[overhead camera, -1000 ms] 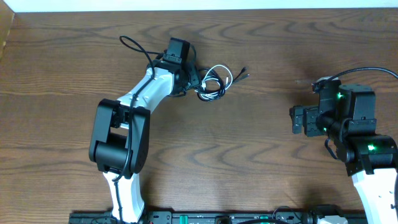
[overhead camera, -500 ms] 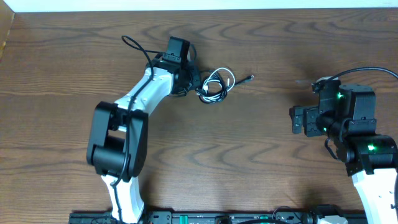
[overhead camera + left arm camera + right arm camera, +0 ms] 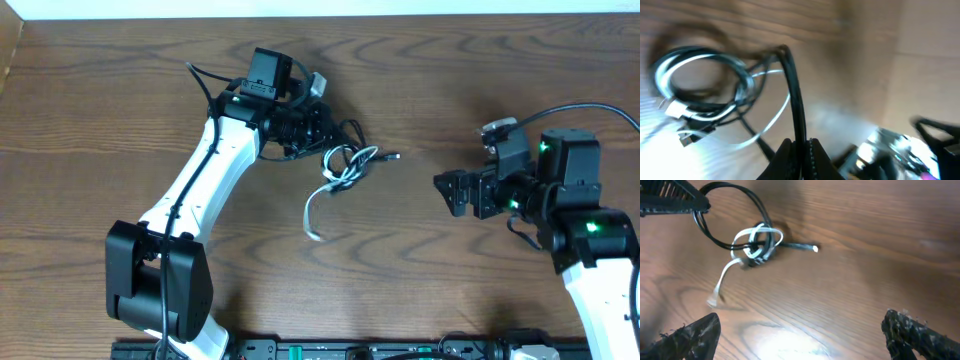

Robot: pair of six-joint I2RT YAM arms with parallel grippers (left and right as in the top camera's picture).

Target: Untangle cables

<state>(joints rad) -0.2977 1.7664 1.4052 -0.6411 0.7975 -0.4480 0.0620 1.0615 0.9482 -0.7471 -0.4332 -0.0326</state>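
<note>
Left tool (image 3: 799,150) is pinching the thin black cord (image 3: 794,95) just left of the knot (image 3: 345,160); thin white cord (image 3: 318,205) is trailing frontward from it, spread right tool (image 3: 447,192) hovering well right.

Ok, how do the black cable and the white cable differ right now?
The black cable is pinched in the left gripper; the white cable is not gripped. The white cable trails a long loose tail over the table; the black cable shows only a short plug end past the tangle. Both loop together in it.
</note>
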